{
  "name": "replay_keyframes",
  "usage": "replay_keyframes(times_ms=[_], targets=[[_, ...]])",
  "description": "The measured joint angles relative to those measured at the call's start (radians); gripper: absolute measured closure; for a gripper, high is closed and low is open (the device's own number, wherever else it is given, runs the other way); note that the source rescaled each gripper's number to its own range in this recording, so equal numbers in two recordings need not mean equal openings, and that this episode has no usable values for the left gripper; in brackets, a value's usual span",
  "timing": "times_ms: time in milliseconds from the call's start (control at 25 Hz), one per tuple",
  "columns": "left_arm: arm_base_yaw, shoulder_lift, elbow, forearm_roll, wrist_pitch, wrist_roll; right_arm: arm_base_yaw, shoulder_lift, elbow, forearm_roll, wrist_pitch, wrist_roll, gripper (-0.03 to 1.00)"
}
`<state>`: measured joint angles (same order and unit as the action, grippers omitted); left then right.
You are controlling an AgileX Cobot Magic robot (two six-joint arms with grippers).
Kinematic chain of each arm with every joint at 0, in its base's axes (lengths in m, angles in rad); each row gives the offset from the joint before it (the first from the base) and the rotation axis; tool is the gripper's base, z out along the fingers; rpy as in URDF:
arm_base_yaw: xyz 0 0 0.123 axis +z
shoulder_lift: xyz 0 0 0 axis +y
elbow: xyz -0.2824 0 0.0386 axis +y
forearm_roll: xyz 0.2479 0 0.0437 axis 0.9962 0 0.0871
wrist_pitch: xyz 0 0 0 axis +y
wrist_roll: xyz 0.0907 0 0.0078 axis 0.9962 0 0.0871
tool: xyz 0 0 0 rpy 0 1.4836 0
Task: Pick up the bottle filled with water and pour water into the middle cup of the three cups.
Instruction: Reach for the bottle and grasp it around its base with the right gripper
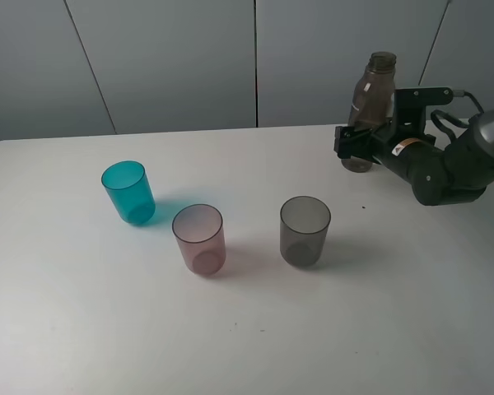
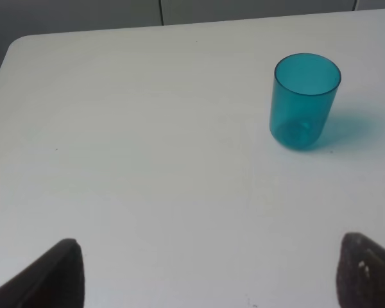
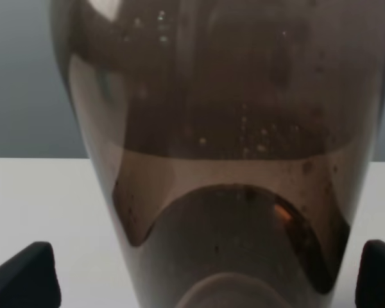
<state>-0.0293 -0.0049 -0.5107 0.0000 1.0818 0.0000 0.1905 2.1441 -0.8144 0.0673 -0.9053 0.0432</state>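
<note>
The smoky grey-brown bottle (image 1: 372, 103) stands upright and uncapped at the back right of the table. My right gripper (image 1: 356, 144) is at its lower body, open, with the jaws on either side. In the right wrist view the bottle (image 3: 224, 160) fills the frame, and the dark fingertips (image 3: 19, 276) stand apart from its sides. The three cups stand in a row: teal (image 1: 128, 192), the middle pale pink cup (image 1: 199, 239), and smoky grey (image 1: 305, 230). My left gripper (image 2: 208, 276) is open over bare table, with the teal cup (image 2: 304, 101) ahead of it.
The white table (image 1: 354, 329) has a rounded corner at the far left. A grey panelled wall (image 1: 173, 58) runs behind it. The right arm's black body (image 1: 445, 169) hangs over the table's back right.
</note>
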Motion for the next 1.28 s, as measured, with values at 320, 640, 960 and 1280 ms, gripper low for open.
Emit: replay_keyframes(times_ms=[320, 640, 960, 1280], targets=[[0.0, 0.0, 0.0, 0.0, 0.0, 0.0, 0.0, 0.059, -0.079, -0.007, -0.002, 0.0, -0.03], [0.0, 0.0, 0.0, 0.0, 0.0, 0.0, -0.017, 0.093, -0.112, -0.022, -0.002, 0.007, -0.03], [0.0, 0.0, 0.0, 0.0, 0.0, 0.0, -0.023, 0.093, -0.116, -0.024, -0.036, 0.02, -0.03], [0.0, 0.0, 0.0, 0.0, 0.0, 0.0, -0.03, 0.093, -0.115, -0.028, -0.046, 0.027, -0.02]])
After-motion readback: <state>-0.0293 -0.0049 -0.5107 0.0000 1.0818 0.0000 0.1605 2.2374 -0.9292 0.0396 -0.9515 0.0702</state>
